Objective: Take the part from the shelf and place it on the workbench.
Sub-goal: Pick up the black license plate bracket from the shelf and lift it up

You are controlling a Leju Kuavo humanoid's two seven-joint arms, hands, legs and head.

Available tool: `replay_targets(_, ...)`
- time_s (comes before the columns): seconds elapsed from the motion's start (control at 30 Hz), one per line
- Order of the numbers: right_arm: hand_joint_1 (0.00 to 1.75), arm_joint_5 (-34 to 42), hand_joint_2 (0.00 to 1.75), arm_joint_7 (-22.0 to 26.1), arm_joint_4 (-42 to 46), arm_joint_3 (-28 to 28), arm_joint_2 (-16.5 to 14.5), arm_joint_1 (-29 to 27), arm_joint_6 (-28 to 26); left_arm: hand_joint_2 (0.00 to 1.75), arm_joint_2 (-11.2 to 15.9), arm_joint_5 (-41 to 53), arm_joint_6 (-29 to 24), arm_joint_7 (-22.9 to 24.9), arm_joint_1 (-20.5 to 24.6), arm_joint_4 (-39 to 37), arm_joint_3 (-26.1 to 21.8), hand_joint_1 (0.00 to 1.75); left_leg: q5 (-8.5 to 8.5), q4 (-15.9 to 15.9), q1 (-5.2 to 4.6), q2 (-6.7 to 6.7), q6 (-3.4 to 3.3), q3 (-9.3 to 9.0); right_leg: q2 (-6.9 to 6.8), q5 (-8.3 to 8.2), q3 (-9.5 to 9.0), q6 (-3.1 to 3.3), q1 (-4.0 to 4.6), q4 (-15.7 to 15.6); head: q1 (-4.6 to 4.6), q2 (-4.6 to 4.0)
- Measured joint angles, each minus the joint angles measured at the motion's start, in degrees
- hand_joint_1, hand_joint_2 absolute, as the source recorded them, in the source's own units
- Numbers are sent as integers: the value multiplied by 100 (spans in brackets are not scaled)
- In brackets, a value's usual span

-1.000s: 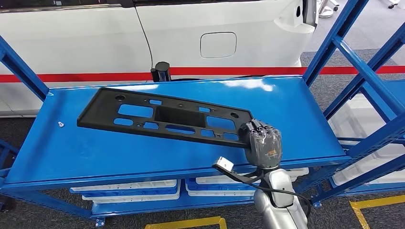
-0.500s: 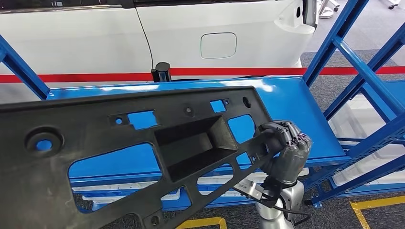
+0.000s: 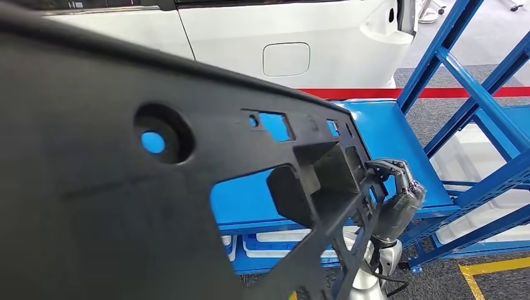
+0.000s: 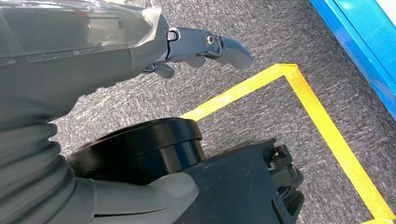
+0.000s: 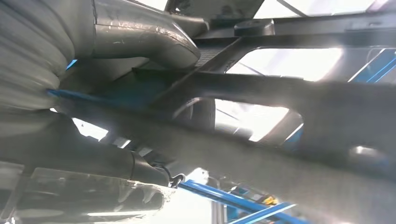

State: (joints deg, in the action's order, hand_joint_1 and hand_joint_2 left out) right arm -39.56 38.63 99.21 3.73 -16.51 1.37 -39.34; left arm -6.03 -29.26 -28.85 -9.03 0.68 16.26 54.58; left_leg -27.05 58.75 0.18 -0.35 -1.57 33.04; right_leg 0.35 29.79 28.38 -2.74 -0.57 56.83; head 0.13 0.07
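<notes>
Right hand [image 3: 400, 200] grips black part [image 3: 112, 187] edge, apparently lifted off shelf [image 3: 400, 134].

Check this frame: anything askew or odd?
The black part is steeply tilted and so near the head camera that it blocks most of the shelf. The right hand holds one end alone.

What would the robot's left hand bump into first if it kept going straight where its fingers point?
Probably the grey carpet floor. In the wrist view, the left hand holds nothing, and its fingers point over bare carpet toward the blue shelf edge. Depth is hard to judge.
</notes>
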Motion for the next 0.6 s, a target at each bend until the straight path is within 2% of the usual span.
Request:
replay_targets(0.33,175,1244,175,-177,0,-113,81,5,2,175,-26,-40,-22,-5,50,-103,65,0,-1,-1,-2,0,1,-4,0,2,31,0,-2,0,-10,-1)
replay_targets(0.6,175,1547,175,-249,0,-298,170,6,2,175,-29,-45,-51,1,58,-115,91,0,-1,-1,-2,1,1,-3,0,1,13,-1,-1,0,-9,-1)
